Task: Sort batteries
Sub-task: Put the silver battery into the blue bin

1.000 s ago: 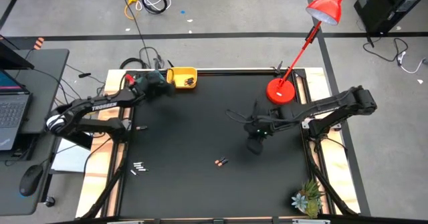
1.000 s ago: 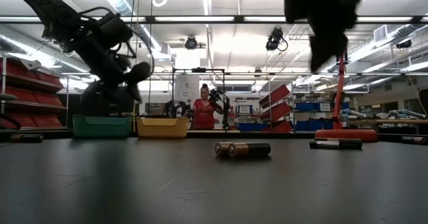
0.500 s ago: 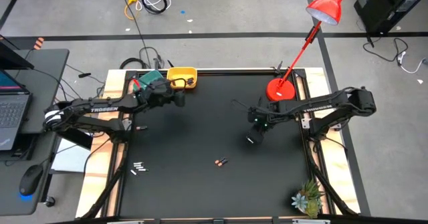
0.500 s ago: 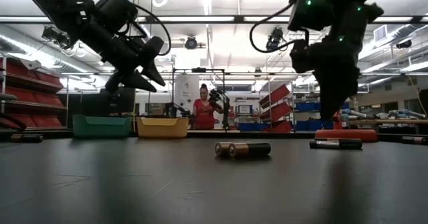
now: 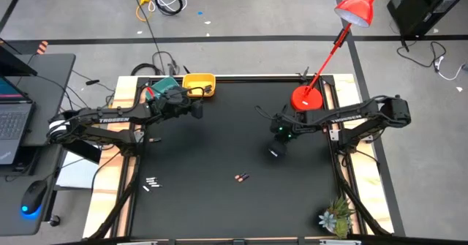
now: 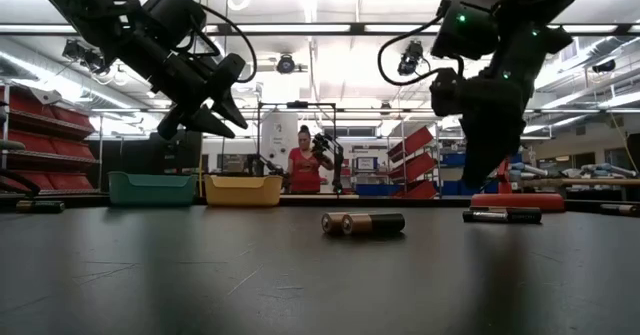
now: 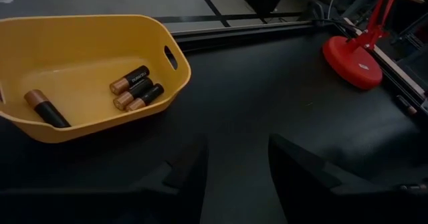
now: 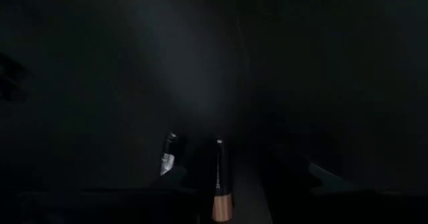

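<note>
— While the near edge of the black table [image 5: 219, 216] is bare mat, what lies closest?
— On the near left, a small cluster of whitish batteries [image 5: 151, 182]. A little farther in, near the middle, two dark copper-ended batteries [image 5: 242, 177] lie touching; the low view shows them side-on [image 6: 363, 222].
— And the right gripper [image 5: 274, 152]?
— It hangs above the mat, right of centre, behind those two and apart from them. In the low view it is raised well off the surface [image 6: 480, 175]. Its wrist camera shows a dark battery with a copper end [image 8: 219, 184] lying below its fingers [image 8: 287, 167], another battery [image 8: 168, 156] just beside it on the mat. The frame is very dark, so I cannot tell whether the fingers press on anything.
— The left one?
— The left gripper [image 5: 196, 109] hovers at the far left of the table, just in front of the yellow bowl [image 5: 191, 82]. Its fingers [image 6: 225, 75] are spread apart with nothing between them.
— What is in that bowl?
— Four dark copper-ended batteries: three together [image 7: 136, 88] and one [image 7: 47, 109] off by itself.
— Anything farther back?
— A teal bowl [image 6: 152, 187] beside the yellow one, a red lamp base [image 5: 306, 99] at the far right, a small potted plant [image 5: 336, 217] at the near right corner, and a person [image 6: 303, 165] in the room behind.
</note>
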`<state>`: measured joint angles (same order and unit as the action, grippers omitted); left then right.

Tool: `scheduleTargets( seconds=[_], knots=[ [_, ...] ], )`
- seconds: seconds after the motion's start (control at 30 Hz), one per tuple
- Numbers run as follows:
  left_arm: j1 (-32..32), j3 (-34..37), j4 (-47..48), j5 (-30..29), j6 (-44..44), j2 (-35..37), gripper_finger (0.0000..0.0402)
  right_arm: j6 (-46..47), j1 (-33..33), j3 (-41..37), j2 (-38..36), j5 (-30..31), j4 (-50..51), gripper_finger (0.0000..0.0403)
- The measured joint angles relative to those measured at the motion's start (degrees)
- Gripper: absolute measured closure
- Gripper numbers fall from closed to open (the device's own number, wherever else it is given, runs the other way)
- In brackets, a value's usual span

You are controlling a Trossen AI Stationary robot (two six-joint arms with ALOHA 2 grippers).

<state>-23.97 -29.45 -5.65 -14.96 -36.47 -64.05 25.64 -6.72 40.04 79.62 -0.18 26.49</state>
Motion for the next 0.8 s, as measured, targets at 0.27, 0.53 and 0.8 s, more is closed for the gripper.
scheduleTargets(
  seconds=[0.27,0.53,0.8],
  knots=[
    [0.0,0.0,0.0,-1.1,0.0,0.0,0.024,-0.8,1.5,-1.6,5.4,0.6,-4.0,0.0288],
    [0.0,0.0,0.8,-1.3,0.0,0.0,0.024,0.9,1.7,-1.4,8.9,1.9,-5.5,0.0288],
    [0.0,0.0,1.3,4.6,-1.5,0.0,0.024,-0.1,2.4,1.1,-0.5,-5.8,-0.7,0.0288]
  ],
)
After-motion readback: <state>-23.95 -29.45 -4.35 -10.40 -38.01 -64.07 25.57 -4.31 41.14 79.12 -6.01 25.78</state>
